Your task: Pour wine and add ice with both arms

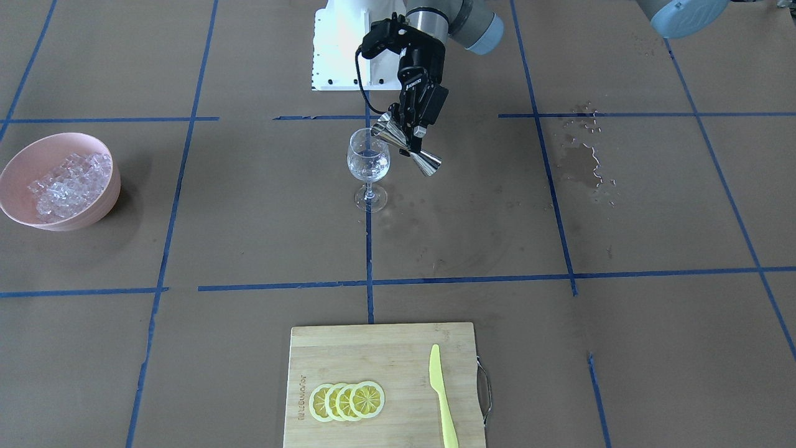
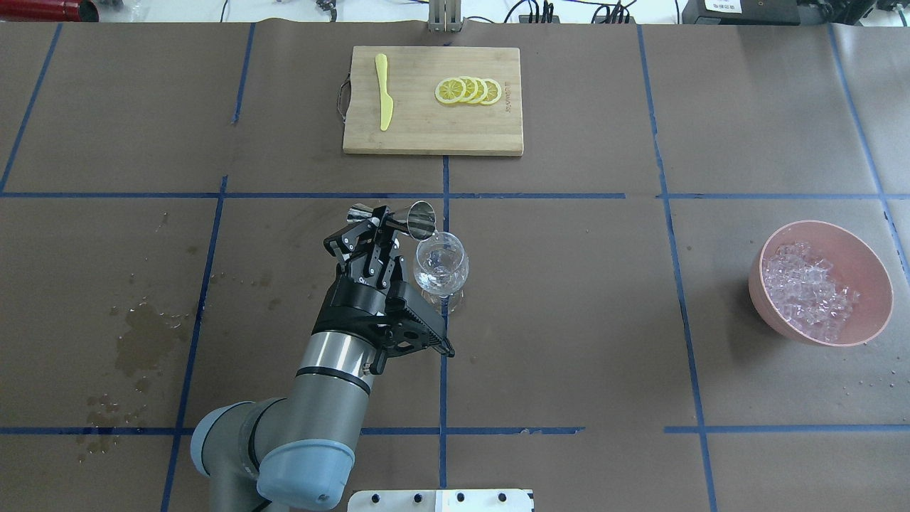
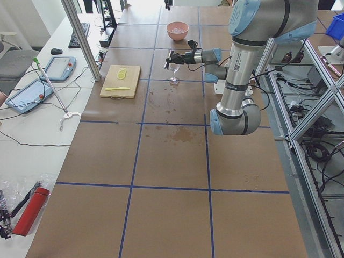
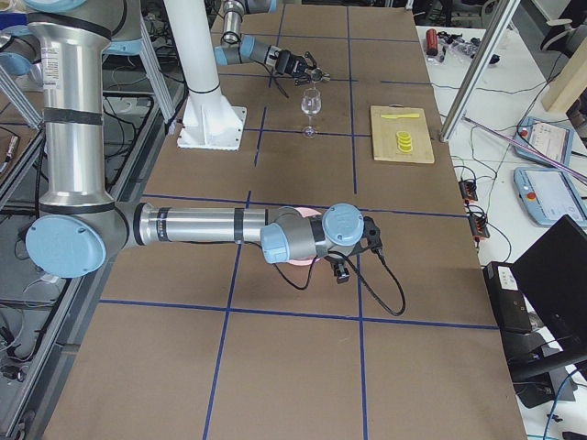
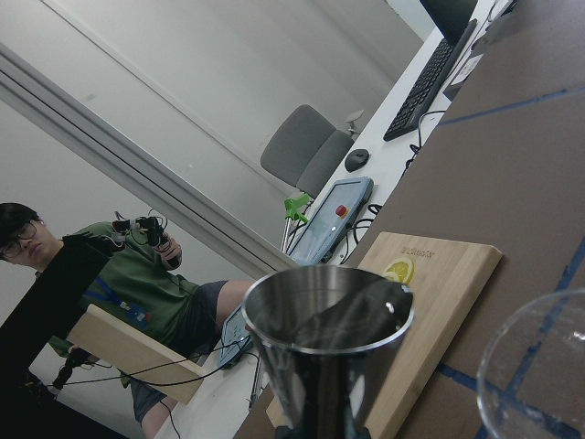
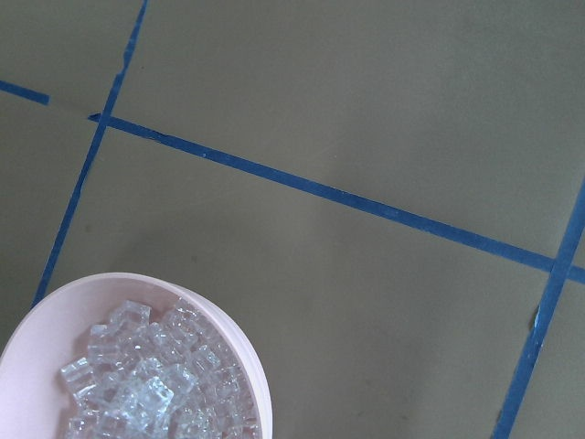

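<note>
My left gripper (image 2: 384,222) is shut on a steel double-ended jigger (image 2: 416,217). It holds the jigger tipped, mouth over the rim of a clear stemmed glass (image 2: 441,267) that stands upright at the table's middle. In the front view the gripper (image 1: 407,132) holds the jigger (image 1: 415,152) by its waist beside the glass (image 1: 368,165). A little clear wine (image 1: 368,168) glints in the glass. Ice (image 2: 807,288) fills a pink bowl (image 2: 874,270), also in the right wrist view (image 6: 155,384). My right arm's end (image 4: 344,240) shows only from the side; I cannot tell its gripper's state.
A wooden cutting board (image 2: 426,135) at the far edge carries lemon slices (image 2: 469,90) and a yellow knife (image 2: 384,92). Wet stains (image 2: 142,341) mark the brown paper on the left. The white robot base (image 1: 339,50) is behind the glass.
</note>
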`<state>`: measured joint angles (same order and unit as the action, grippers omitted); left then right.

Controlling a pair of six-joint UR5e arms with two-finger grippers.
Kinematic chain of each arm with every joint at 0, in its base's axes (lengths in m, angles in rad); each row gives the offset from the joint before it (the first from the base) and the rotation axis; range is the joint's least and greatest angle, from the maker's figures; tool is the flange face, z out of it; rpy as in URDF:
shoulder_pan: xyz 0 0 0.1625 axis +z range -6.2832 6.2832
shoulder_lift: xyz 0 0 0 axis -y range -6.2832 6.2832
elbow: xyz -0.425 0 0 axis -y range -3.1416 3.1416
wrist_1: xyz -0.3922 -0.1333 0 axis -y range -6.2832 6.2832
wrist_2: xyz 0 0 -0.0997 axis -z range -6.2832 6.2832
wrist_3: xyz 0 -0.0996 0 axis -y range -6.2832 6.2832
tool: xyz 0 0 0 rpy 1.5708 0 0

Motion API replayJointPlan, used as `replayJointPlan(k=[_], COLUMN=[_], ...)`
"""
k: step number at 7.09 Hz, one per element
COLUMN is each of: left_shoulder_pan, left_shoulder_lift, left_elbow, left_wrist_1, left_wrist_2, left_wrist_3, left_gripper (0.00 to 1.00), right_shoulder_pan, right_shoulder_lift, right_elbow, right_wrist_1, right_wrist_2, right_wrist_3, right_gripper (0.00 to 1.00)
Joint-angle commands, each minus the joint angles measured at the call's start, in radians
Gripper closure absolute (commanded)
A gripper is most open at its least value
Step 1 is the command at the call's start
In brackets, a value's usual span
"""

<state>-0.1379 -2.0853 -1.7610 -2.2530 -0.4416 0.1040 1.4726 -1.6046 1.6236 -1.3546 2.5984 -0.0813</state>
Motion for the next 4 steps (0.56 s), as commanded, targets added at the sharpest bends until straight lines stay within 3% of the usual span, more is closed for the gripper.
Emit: replayJointPlan(k=[1, 4], left_shoulder_pan=[0.003, 0.003], left_shoulder_lift=[-0.002, -0.009], left_elbow=[0.0, -0.002], left_wrist_1=[0.102, 0.112], left_wrist_2=[0.0, 0.001], left_wrist_3=[0.078, 0.272], left_gripper=[1.0, 1.0], right_shoulder_pan=[0.0, 0.0], right_shoulder_lift=[0.0, 0.0], right_elbow=[-0.001, -0.004], right_wrist_1=[0.0, 0.0], right_wrist_2=[0.0, 0.0], right_wrist_3=[0.0, 0.0], right_gripper=[0.0, 0.0])
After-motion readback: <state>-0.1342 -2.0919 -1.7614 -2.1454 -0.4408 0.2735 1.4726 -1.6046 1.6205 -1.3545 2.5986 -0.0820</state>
